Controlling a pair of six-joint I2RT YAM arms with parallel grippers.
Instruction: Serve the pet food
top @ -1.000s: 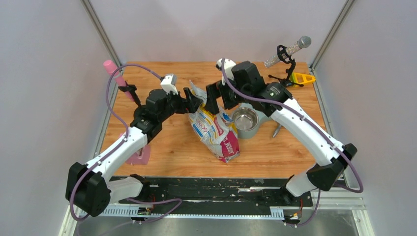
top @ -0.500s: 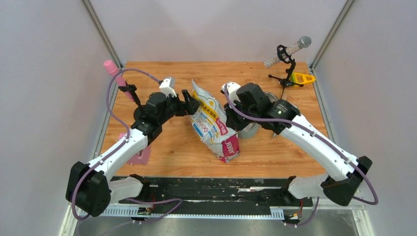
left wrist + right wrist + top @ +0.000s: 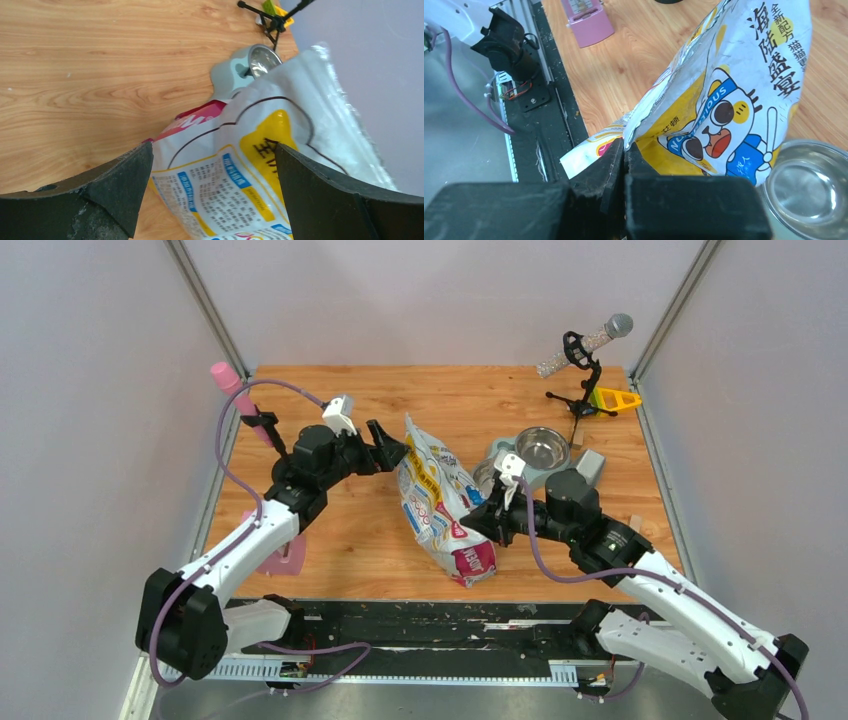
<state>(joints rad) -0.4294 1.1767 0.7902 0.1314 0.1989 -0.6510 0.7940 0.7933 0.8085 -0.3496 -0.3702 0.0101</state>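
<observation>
**Top external view.** The bag (image 3: 440, 502) stands tilted at the centre of the table (image 3: 330, 390), its top edge toward the far side. The left gripper (image 3: 388, 450) hangs just beside the bag's upper left edge, jaws apart and holding nothing. The right gripper (image 3: 488, 524) is low against the bag's right flank, with its fingers together on the bag material. The twin-bowl feeder (image 3: 530, 453) sits just beyond the bag on the right, and its far bowl shows bare steel. No pet food is visible, so it is judged to be inside the bag.

**Left wrist view.** Both fingers (image 3: 105, 192) stand wide apart. The bag's printed face lies between and beyond them, and no contact can be made out. One steel bowl (image 3: 262, 59) shows past the bag.

**Right wrist view.** The fingers (image 3: 609, 165) are pressed together and pinch a fold at the bag's side edge. A bowl at lower right holds nothing.

**Assessment.** The step in hand is securing the bag, and nothing has been served yet. The next move appears to call for the left gripper to close on the bag's upper edge opposite the right's pinch. With two holds, the bag could be lifted and tipped with its mouth over a bowl. The right's hold is on thin film only and may slip once it takes the weight.
</observation>
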